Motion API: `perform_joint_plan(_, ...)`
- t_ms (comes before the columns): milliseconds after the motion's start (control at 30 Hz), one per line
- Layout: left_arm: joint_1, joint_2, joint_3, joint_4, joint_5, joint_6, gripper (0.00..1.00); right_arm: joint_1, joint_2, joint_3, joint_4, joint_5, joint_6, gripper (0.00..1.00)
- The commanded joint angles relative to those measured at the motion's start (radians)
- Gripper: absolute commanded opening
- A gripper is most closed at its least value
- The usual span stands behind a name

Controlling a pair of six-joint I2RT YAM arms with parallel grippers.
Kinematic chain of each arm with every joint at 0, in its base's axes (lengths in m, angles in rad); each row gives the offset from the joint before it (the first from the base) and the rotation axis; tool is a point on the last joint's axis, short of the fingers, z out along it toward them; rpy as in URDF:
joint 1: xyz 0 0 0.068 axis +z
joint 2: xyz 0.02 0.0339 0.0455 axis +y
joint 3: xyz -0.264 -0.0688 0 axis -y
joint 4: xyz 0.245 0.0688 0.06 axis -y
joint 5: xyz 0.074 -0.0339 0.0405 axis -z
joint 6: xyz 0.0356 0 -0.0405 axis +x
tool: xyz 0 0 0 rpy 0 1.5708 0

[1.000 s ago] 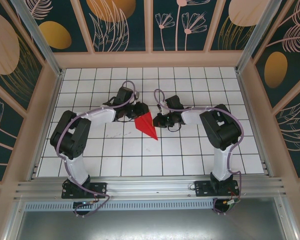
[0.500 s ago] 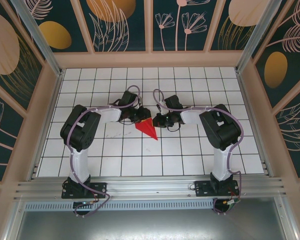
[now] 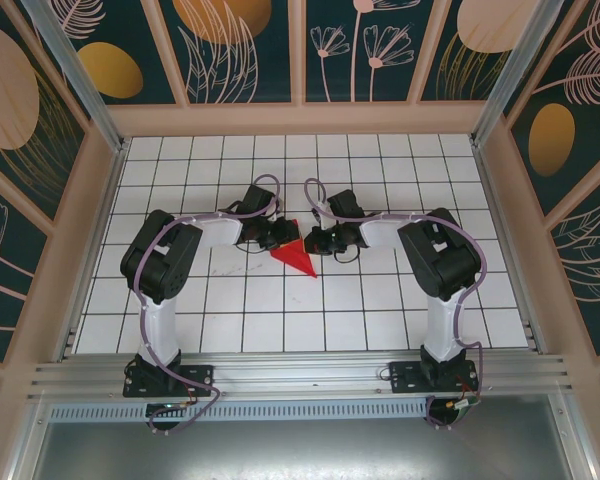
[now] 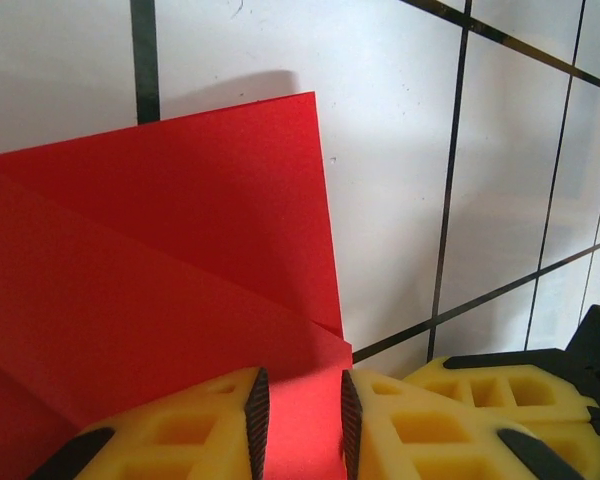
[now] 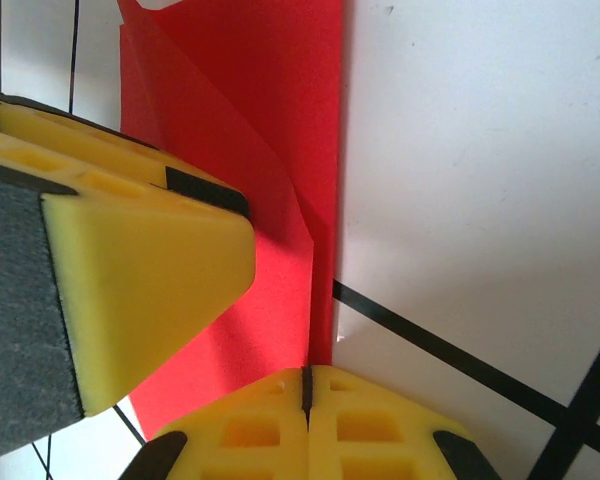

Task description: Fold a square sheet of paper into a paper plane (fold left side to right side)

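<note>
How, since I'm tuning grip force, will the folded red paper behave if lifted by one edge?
Probably floppy: the folded red paper is thin, gaping slightly in the right wrist view. Likely very light, so a nudge may slide it over the smooth tiled table. The creases should stiffen it somewhat.

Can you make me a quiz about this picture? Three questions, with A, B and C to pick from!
1. Where is the red paper?
A. In a far corner.
B. Between the left hand and the right hand.
C. At the near edge.

2. What colour are the hands' fingers?
A. Yellow.
B. Blue.
C. Green.

3. How are the right hand's fingers?
A. Wide apart.
B. One is missing.
C. Pressed together.

Answers:
1 B, the top view shows the paper lying between the two hands.
2 A, both wrist views show yellow fingers.
3 C, the right wrist view shows just a thin seam between them.
</note>
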Motion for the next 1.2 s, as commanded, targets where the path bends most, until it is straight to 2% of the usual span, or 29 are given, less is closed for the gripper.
perform_joint_plan(0,-0.004,0.016,-0.026,-0.036,-0.037,0.029,0.30,0.015,0.042,0.008,-0.064,0.035,-0.017,0.00)
perform_joint_plan(133,-0.005,0.023,-0.044,-0.036,-0.057,0.030,0.30,0.011,0.021,0.005,-0.038,0.024,-0.007,0.00)
perform_joint_plan(300,-0.005,0.026,-0.092,-0.002,-0.055,0.015,0.29,0.007,-0.068,-0.008,0.012,0.025,0.015,0.14)
perform_joint_plan(400,-0.005,0.028,-0.102,0.003,-0.057,0.011,0.29,-0.030,-0.143,-0.029,0.017,0.022,0.027,0.22)
perform_joint_plan(533,-0.004,0.026,-0.104,0.005,-0.058,0.013,0.29,-0.039,-0.259,-0.092,-0.015,0.019,0.024,0.27)
perform_joint_plan(667,-0.005,0.029,-0.104,0.008,-0.058,0.013,0.29,-0.028,-0.288,-0.132,0.015,-0.098,0.067,0.19)
perform_joint_plan(800,-0.004,0.022,-0.108,0.008,-0.060,0.014,0.29,-0.004,-0.216,-0.105,0.057,-0.199,0.105,0.15)
perform_joint_plan(967,-0.005,0.021,-0.107,0.010,-0.058,0.013,0.29,0.031,-0.122,-0.029,0.005,-0.198,0.084,0.15)
perform_joint_plan(1167,-0.005,0.018,-0.108,0.012,-0.059,0.014,0.29,0.044,-0.078,-0.012,-0.065,-0.172,0.046,0.16)
